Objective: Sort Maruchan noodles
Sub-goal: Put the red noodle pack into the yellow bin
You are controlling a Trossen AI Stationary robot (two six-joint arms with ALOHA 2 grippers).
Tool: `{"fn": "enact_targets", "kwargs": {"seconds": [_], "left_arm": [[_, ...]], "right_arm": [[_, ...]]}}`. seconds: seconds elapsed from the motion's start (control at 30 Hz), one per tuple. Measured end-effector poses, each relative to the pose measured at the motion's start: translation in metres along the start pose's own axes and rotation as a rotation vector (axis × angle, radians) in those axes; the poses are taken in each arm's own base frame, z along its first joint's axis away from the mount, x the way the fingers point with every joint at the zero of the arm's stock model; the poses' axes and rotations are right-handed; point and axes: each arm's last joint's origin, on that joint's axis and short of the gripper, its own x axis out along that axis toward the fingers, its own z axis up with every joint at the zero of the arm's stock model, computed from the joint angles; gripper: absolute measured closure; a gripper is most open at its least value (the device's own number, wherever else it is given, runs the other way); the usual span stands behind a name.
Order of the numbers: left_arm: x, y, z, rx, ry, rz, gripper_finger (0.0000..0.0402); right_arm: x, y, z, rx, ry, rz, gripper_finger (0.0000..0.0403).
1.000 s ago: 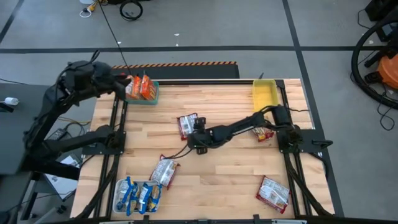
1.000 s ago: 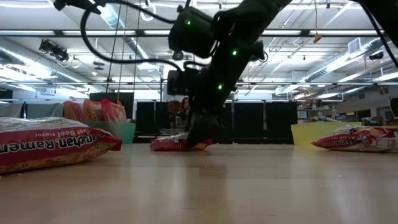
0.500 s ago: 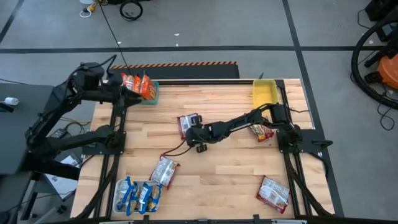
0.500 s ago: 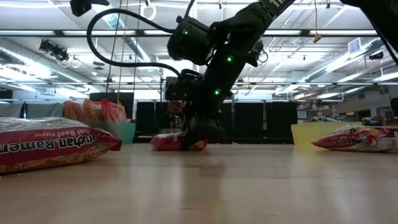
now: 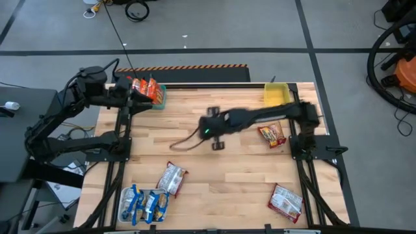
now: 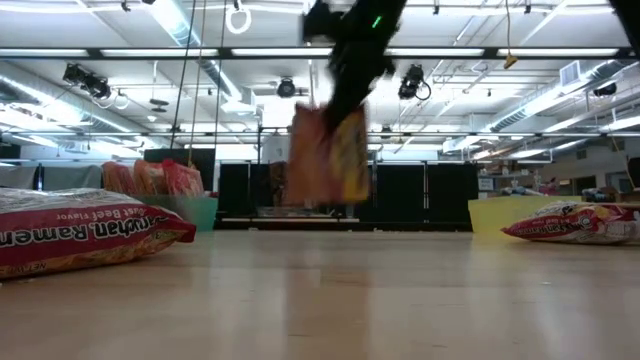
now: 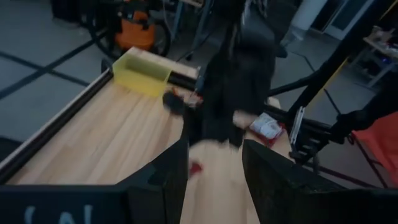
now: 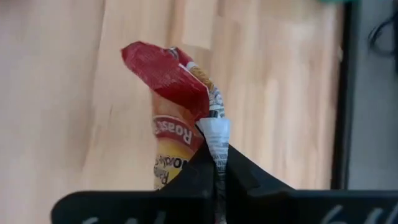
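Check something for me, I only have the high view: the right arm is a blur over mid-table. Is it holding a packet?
Observer: Yes. The right wrist view shows the right gripper over mid-table, its fingers shut on the edge of a red packet.
Operator: Is it off the wood?
Observer: The low view says so. The packet hangs clear above the table, touching nothing.
Operator: Left arm by the teal tray, carrying anything?
Observer: No. The left wrist view shows the left gripper open, with nothing between its fingers.
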Motion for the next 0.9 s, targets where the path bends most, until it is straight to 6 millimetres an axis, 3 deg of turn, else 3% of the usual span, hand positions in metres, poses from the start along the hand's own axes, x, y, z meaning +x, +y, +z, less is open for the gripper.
{"fn": "enact_targets", "kwargs": {"seconds": [0.13,0.27,0.43,0.53,0.67,0.8,0.9], "left_arm": [[0.001,-0.002,0.001,0.038,-0.009,-0.018,0.0246],[0.001,-0.004,0.001,0.068,-0.014,-0.019,0.0246],[0.001,-0.004,0.005,0.079,-0.045,-0.022,0.0246],[0.001,-0.005,0.008,0.072,-0.073,-0.027,0.0246],[0.001,-0.005,0.010,0.078,-0.100,-0.031,0.0246],[0.000,-0.006,0.014,0.093,-0.138,-0.036,0.0246],[0.000,-0.007,0.019,0.113,-0.184,-0.042,0.0246]], "right_arm": [[-0.069,-0.031,-0.030,0.182,0.010,0.065,0.0395],[-0.125,-0.058,-0.074,0.430,0.078,0.049,0.0393],[-0.167,-0.080,-0.127,0.766,0.147,-0.122,0.0393],[-0.175,-0.090,-0.156,1.074,0.139,-0.281,0.0393],[-0.170,-0.093,-0.194,1.556,0.113,-0.473,0.0393],[-0.148,-0.088,-0.223,1.945,0.013,-0.624,0.0392],[-0.123,-0.090,-0.234,2.208,-0.212,-0.735,0.0392]]}}
